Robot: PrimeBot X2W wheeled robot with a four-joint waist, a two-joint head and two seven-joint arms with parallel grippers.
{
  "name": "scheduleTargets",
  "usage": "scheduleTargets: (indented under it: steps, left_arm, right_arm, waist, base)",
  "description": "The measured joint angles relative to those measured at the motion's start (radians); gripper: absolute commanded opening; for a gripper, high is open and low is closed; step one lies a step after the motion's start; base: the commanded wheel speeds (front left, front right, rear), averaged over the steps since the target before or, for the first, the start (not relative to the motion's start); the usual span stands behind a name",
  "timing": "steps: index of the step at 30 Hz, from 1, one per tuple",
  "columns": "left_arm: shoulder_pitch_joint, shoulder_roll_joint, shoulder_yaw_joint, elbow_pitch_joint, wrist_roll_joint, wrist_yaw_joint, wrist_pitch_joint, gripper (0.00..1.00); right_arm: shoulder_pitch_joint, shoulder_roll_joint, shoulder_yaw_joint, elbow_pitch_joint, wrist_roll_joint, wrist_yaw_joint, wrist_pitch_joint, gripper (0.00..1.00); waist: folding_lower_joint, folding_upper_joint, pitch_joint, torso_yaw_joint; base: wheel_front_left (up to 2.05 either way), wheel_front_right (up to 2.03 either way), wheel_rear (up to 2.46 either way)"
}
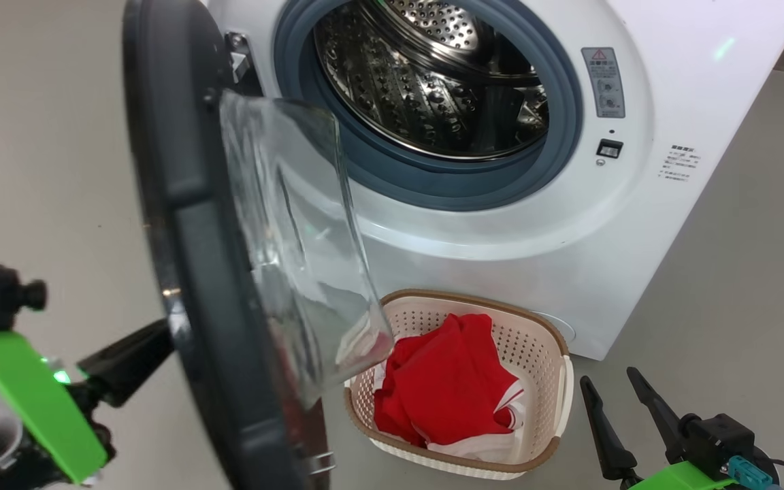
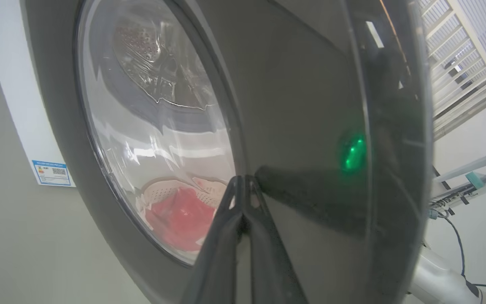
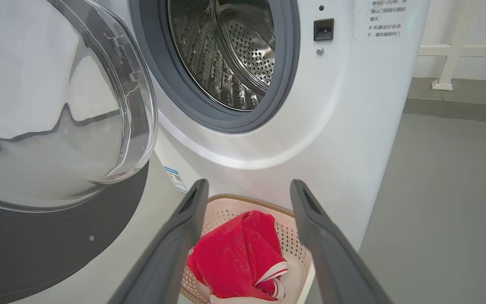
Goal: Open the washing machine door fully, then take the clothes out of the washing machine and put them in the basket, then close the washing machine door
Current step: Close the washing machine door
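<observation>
The big white front-loading washing machine (image 1: 501, 238) stands on the grey floor (image 1: 739, 272). Its grey rubber ring (image 1: 562, 136) frames a perforated steel drum (image 1: 433, 88). The round washing machine door (image 1: 188, 272), with a wide glossy black rim and a bulging clear glass window, stands swung out from the front and is nearly edge-on in the head view.

The left pincer (image 2: 241, 185) has its two dark fingers pressed together. The tips sit against the door's black outer face, just beside the glass, and pinch nothing.

The red clothes (image 1: 453, 381) with white trim lie heaped in the small cream perforated plastic basket (image 1: 542, 340) with a brown woven-look rim. It rests on the floor just in front of the machine, below the drum opening.

The right pincer (image 1: 610, 378) is spread wide and holds nothing, near the basket's side but apart from it.
</observation>
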Motion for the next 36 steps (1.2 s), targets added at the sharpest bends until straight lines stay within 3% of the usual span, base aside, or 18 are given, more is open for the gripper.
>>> scheduleTargets:
  steps: [18,20,27,30,32,35,36]
  left_arm:
    - [0.004,-0.003,-0.059,0.115,0.030,-0.001,-0.168,0.00]
    - [0.027,-0.006,-0.061,0.137,0.038,-0.001,-0.199,0.07]
    - [0.118,-0.037,-0.103,0.220,0.083,-0.001,-0.284,0.13]
    - [0.151,-0.067,-0.125,0.273,0.097,-0.002,-0.340,0.22]
    - [0.162,-0.080,-0.136,0.307,0.115,-0.002,-0.371,0.36]
    - [0.176,-0.102,-0.147,0.354,0.128,-0.002,-0.419,0.49]
    - [0.177,-0.106,-0.152,0.374,0.134,-0.002,-0.435,0.77]
  right_arm:
    - [0.005,0.001,0.007,0.000,0.010,0.000,0.000,1.00]
    - [0.013,0.001,0.011,0.000,0.012,0.000,0.000,1.00]
    - [0.026,0.002,0.023,0.002,0.018,0.000,0.000,1.00]
    - [0.030,0.003,0.029,0.003,0.018,0.000,0.000,1.00]
    - [0.038,0.003,0.031,0.004,0.018,0.000,0.000,1.00]
    - [0.040,0.003,0.033,0.007,0.018,0.000,0.000,1.00]
    - [0.040,0.003,0.034,0.007,0.018,0.000,0.000,1.00]
  waist:
    - [0.0000,0.0000,-0.029,-0.008]
    - [0.0000,0.0000,-0.037,-0.005]
    - [0.0000,0.0000,-0.058,0.015]
    - [0.0000,0.0000,-0.064,0.029]
    - [0.0000,0.0000,-0.067,0.035]
    - [0.0000,0.0000,-0.070,0.042]
    - [0.0000,0.0000,-0.071,0.044]
  base:
    - [0.00,0.00,0.00]
    - [0.00,0.00,0.00]
    - [0.00,0.00,0.00]
    - [0.00,0.00,0.00]
    - [0.00,0.00,0.00]
    - [0.00,0.00,0.00]
    - [0.00,0.00,0.00]
